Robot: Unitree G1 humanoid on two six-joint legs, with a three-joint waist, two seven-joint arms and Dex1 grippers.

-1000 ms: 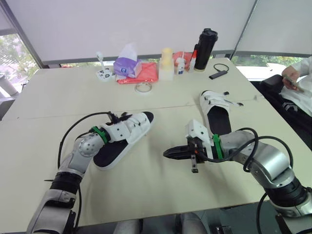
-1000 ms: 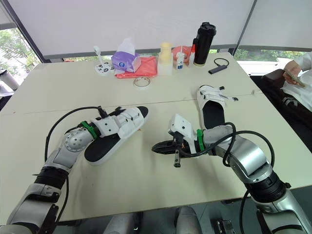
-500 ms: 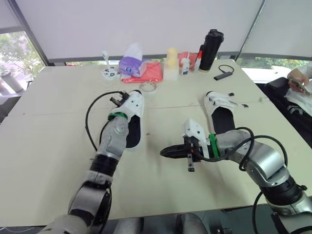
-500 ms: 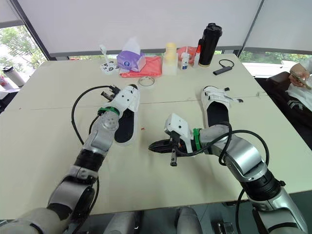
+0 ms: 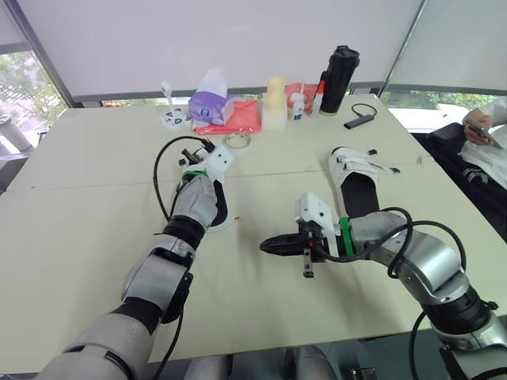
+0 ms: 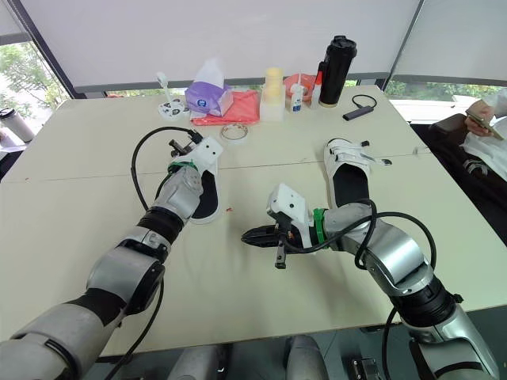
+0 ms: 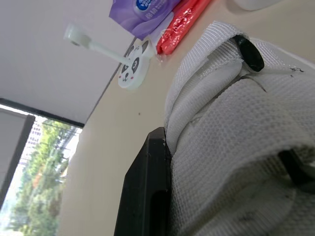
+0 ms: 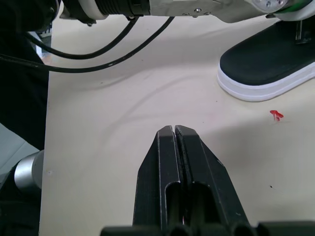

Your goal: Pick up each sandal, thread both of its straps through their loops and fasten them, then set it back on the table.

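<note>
Grip on the left sandal (image 6: 207, 199) looked firm: left gripper (image 5: 207, 161) was clamped on its white mesh strap (image 7: 231, 123), sole resting on the table (image 5: 95, 206) near the middle. Right gripper (image 8: 173, 130) hovered close by, jaws pressed together and empty. It would need to open, approach the loose strap end squarely and pinch near the tip, while the left held steady. The other sandal (image 5: 358, 190) lay well apart, untouched.

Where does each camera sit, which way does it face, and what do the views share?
Head eyes: on the head, facing forward-down over the beige table; both arms show.
Left wrist: along the left claw, close against the white-strapped, black-soled sandal.
Right wrist: along the shut right claw, toward the table.
Shared: all see that sandal.
</note>
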